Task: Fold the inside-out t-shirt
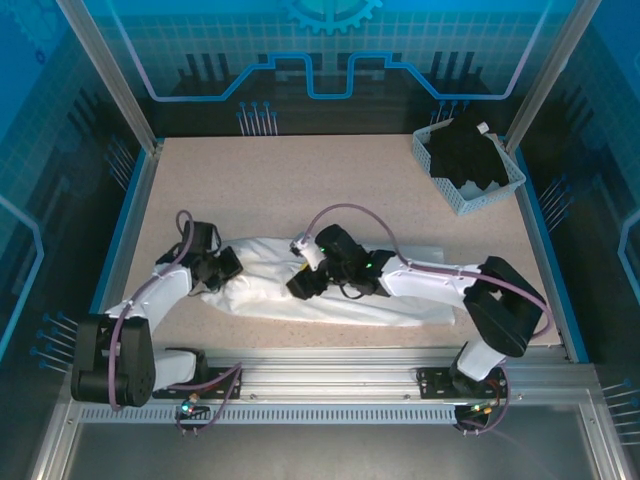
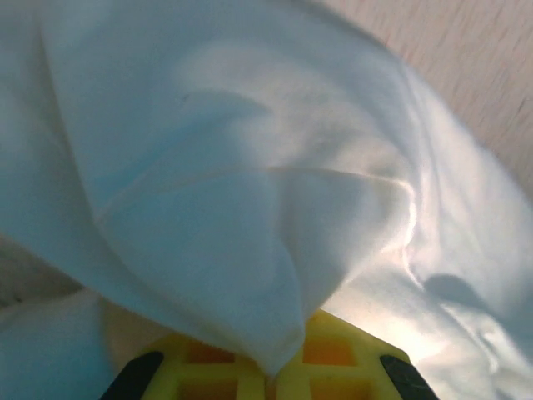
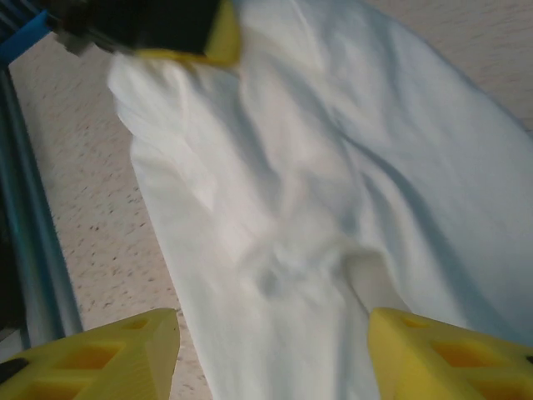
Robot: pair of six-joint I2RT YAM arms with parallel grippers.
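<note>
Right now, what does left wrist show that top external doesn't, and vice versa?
Left wrist: a close-up of the left claw shut on a pinched fold of the white t-shirt. Top external: the whole shirt bunched lengthwise across the table, the right claw over its middle, a basket with a black garment at far right. Both: the t-shirt and table.

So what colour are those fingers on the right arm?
Bright yellow; the right fingers show best in the right wrist view, spread over the white t-shirt.
</note>
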